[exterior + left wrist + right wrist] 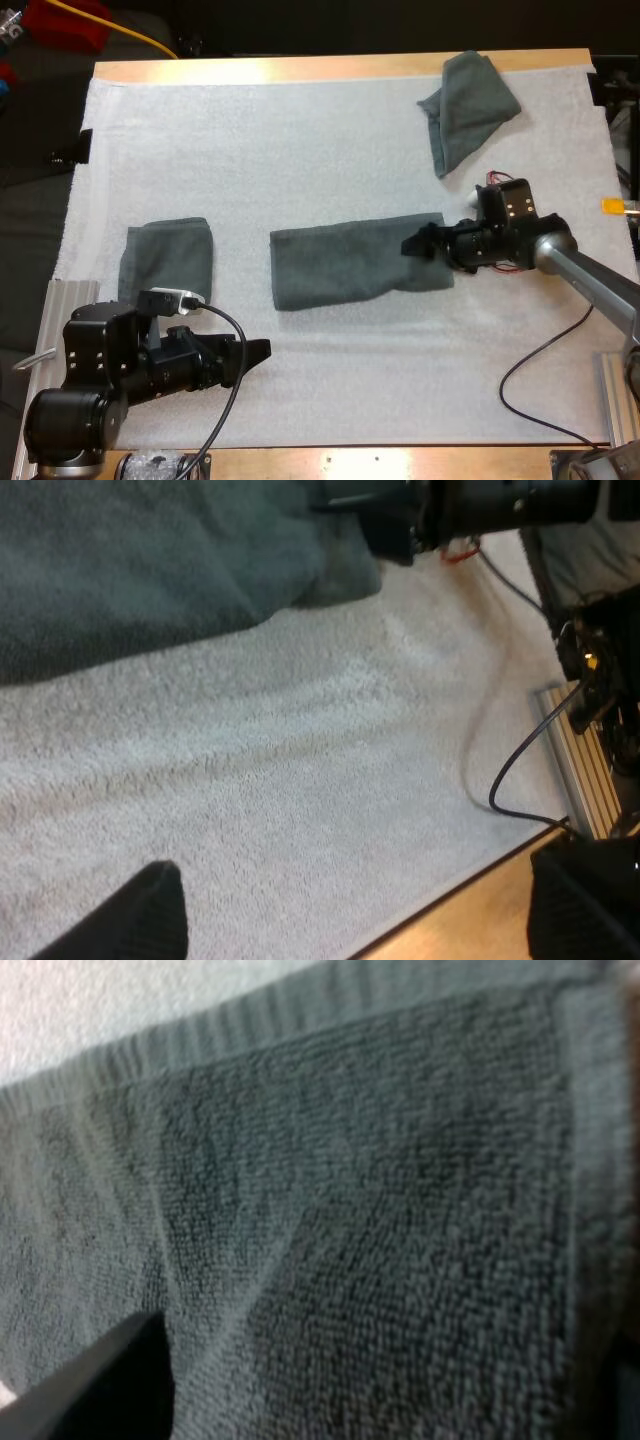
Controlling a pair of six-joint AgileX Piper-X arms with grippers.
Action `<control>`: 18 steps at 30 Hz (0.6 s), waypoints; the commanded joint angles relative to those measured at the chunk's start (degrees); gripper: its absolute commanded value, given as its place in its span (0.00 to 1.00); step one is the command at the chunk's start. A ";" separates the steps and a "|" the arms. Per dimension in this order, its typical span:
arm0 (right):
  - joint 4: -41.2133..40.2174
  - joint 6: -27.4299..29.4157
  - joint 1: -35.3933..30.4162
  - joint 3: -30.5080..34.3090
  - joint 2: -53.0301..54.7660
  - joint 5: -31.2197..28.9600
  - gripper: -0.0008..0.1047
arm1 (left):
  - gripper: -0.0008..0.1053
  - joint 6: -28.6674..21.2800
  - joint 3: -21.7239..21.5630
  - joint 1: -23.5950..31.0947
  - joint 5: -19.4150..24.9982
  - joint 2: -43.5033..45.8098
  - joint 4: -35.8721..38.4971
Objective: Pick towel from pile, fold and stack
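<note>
Folding stage: your middle towel [355, 262] lies half-folded, not yet stacked.
Right gripper [415, 245]: released, over that towel's end.
Left gripper [262, 352]: released, short of it.
Done: folded towel [165, 258] beyond left gripper.
Remaining: crumpled towel [468, 105] beyond right gripper.

Mat [330, 400] lies on the table [300, 70]. Folded towel [167, 258] is at mat left. Flat towel [345, 265] is mid-mat, to its right. Crumpled towel [468, 100] is in the far right corner, behind both. Right gripper [415, 245] is at the flat towel's right end. Left gripper [262, 352] is over bare mat, in front of the flat towel's left end.
</note>
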State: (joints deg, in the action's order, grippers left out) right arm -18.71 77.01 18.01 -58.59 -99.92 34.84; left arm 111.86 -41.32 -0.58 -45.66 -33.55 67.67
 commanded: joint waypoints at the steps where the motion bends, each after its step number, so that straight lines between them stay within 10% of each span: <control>1: -1.59 -0.50 1.35 0.52 -1.51 1.43 0.71 | 0.65 -0.36 -0.36 0.10 -0.60 0.24 0.37; 7: -1.71 -1.77 1.80 0.52 -1.50 1.49 0.69 | 0.65 -0.36 -0.36 0.10 -0.60 0.24 1.38; 18: -5.00 -1.36 1.80 0.52 -1.02 0.92 0.10 | 0.65 -0.36 -0.36 0.10 -2.87 0.24 1.46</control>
State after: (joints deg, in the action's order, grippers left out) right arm -22.59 75.10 19.58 -58.39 -100.94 35.24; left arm 111.86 -41.32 -0.58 -47.19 -33.55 68.95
